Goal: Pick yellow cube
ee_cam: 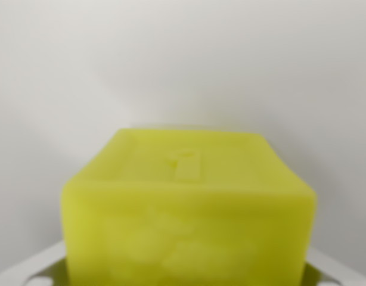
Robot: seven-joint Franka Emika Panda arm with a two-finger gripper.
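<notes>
The cube (186, 214) fills the lower middle of the wrist view, very close to the lens and out of focus. It is bright yellow-green; two faces show, the top sloping back toward the upper part of the frame and the front face running down past the bottom edge. On the top face there is a small raised or pressed mark, near its middle, too blurred to read. The front face carries a faint paler pattern, also too soft to make out. At the bottom corners, pale grey-white parts of the claw (184, 273) peek out on either side of the cube: one at the wrist view's left, with a couple of small holes in it, and one at the wrist view's right. These parts sit right against the cube's lower sides, but the fingertips themselves are hidden behind the cube or cut off by the frame edge, so I cannot tell whether the claw is clenched on the cube or released around it. Behind the cube everything is a plain, pale grey-white surface with soft shading, darker just above the cube's far edge; whether that is the desk or a wall cannot be told from this picture.
</notes>
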